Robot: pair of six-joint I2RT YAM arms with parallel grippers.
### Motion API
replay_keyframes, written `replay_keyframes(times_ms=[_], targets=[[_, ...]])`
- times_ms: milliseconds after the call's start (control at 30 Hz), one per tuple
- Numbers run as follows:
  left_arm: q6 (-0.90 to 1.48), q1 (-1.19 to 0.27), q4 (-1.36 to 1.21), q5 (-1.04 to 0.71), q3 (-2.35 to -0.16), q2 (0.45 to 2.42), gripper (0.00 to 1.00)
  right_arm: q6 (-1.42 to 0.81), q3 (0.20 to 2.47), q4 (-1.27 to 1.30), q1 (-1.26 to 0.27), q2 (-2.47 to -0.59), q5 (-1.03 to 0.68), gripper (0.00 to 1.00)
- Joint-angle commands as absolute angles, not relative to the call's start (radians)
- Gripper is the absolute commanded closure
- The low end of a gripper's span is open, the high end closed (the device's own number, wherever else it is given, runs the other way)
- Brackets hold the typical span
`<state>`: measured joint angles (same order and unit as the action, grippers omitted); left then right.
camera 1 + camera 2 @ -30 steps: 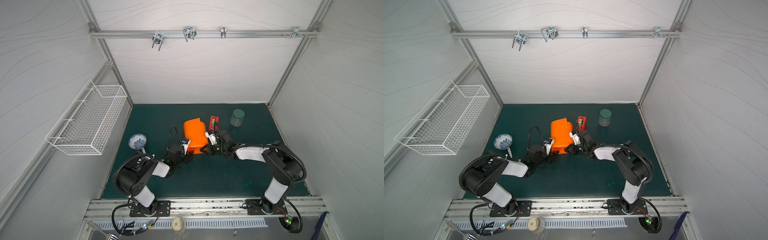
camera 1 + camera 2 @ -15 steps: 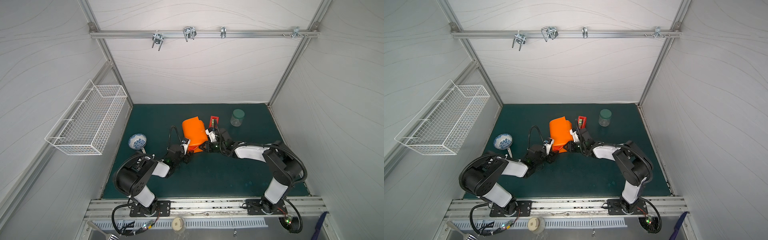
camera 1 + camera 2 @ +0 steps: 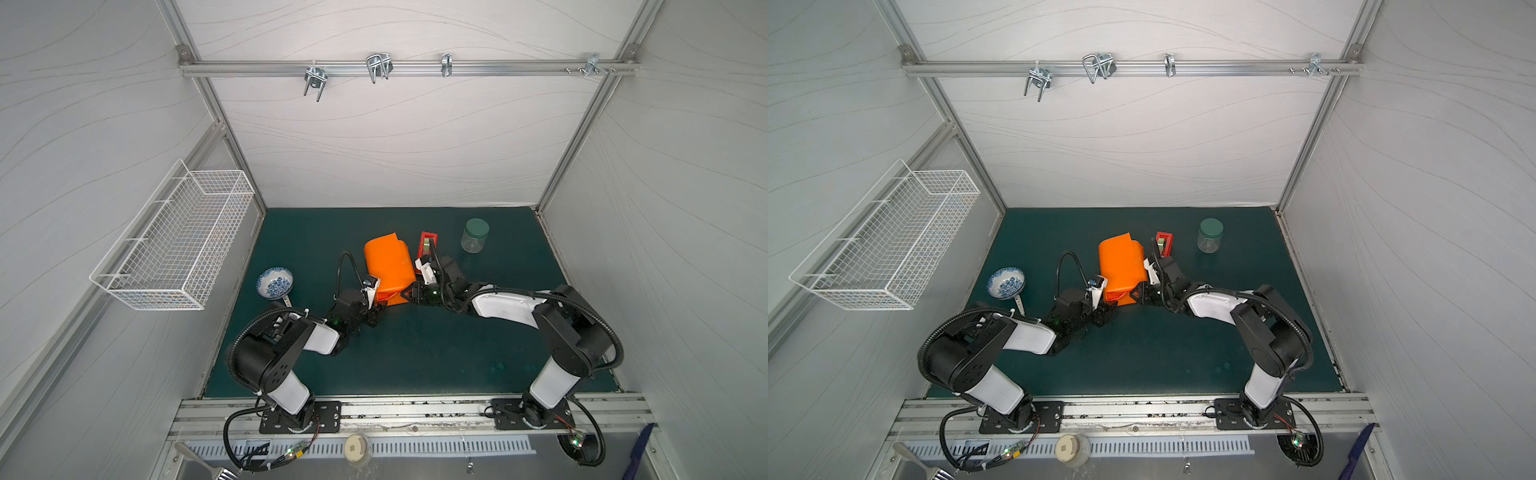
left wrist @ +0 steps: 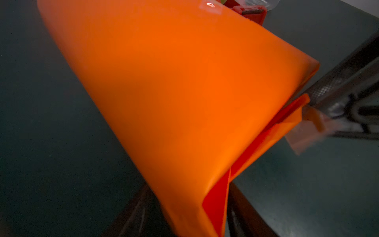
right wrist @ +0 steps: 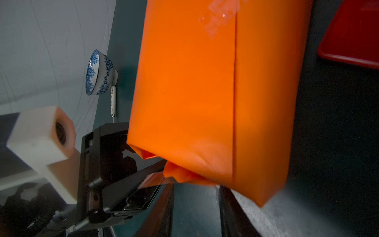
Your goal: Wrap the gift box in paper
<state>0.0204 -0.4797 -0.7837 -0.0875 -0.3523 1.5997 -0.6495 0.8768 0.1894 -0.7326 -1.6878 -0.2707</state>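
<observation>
Long seam of paper (image 3: 388,266) taped round gift box, hidden inside, mid-mat beside tape dispenser (image 3: 428,246). Near end flaps loose, yet to be folded and taped. Grip: left gripper (image 3: 379,306) clamped on paper's near corner; right gripper (image 3: 410,292) jaws opening at paper's near end.

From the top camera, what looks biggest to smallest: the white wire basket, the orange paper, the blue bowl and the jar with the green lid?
Biggest: wire basket, though it hangs nearer the camera.
Next: orange paper.
Smallest: green-lidded jar, a little under the blue bowl.
</observation>
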Motion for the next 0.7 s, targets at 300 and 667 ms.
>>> replay_keyframes(times_ms=[300, 667], targets=[[0.027, -0.474, -0.811, -0.095, -0.381, 1.587, 0.41, -0.564, 0.800, 0.113, -0.740, -1.558, -0.211, 0.61], [0.023, -0.472, -0.808, -0.095, -0.385, 1.589, 0.42, -0.517, 0.863, 0.148, -0.808, -1.641, -0.232, 0.86]])
